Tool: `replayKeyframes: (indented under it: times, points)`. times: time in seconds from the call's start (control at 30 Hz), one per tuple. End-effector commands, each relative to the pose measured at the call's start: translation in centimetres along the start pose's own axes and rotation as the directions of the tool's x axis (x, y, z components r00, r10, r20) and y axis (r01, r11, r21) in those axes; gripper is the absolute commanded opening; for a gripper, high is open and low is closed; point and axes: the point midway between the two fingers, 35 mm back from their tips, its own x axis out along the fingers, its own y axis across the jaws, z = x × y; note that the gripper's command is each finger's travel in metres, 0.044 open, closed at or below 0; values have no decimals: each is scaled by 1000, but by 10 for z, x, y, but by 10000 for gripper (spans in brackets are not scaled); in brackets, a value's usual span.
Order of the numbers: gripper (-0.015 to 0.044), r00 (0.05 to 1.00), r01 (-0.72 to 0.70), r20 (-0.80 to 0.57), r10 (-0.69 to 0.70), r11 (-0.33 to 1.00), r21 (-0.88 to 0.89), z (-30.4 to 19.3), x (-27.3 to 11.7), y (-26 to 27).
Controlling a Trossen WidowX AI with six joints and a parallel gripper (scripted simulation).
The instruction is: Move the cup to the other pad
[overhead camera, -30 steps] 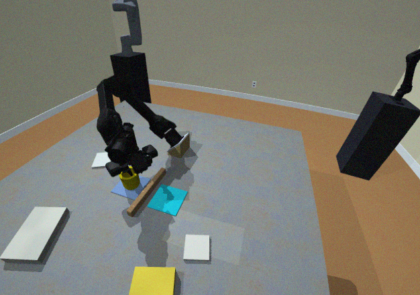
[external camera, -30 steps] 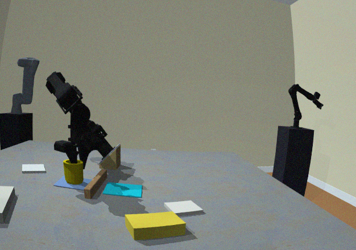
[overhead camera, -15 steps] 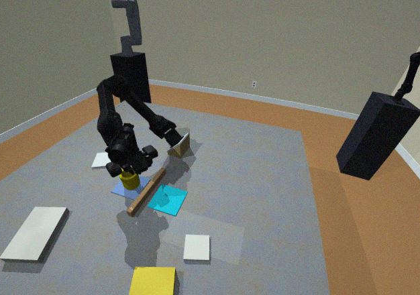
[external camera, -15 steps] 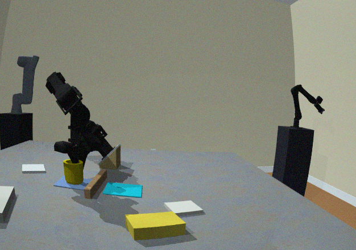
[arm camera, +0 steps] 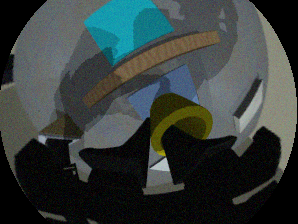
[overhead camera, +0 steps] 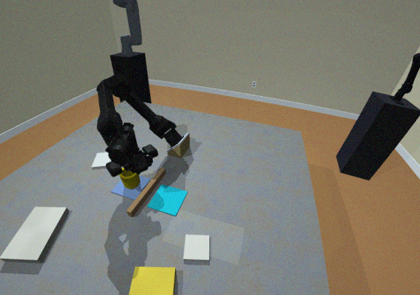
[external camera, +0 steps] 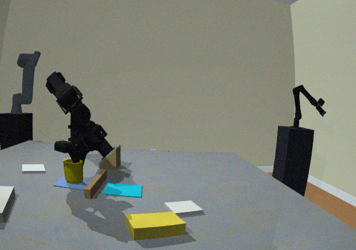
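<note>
Cup (external camera: 73, 170), yellow and upright, stands on the pale blue pad (external camera: 63, 184); my gripper (external camera: 76, 160) reaches down into its mouth, clamped on its rim; a wooden bar (external camera: 95, 183) lies between this pad and the cyan pad (external camera: 122, 189).
</note>
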Motion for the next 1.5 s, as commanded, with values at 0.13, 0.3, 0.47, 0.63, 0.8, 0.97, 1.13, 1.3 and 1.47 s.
replayKeyframes:
  times: [0.13,0.3,0.47,0.63,0.8,0.97,1.13,1.3,1.47]
  points:
    - [0,1000,4,8,-4,1000,3,2,-22,-1]
    - [0,1000,4,8,-4,1000,1,2,-39,0]
    - [0,1000,6,6,-5,1000,-1,0,-53,2]
    - [0,1000,6,2,-6,1000,-9,0,-49,3]
    - [0,1000,6,2,-6,1000,-9,0,-49,3]
    - [0,1000,6,2,-6,1000,-9,0,-49,3]
    - [0,1000,6,2,-6,1000,-9,2,-49,4]
    - [0,1000,5,5,-5,1000,-6,12,-50,8]
    - [0,1000,5,6,-5,1000,-4,23,-50,13]
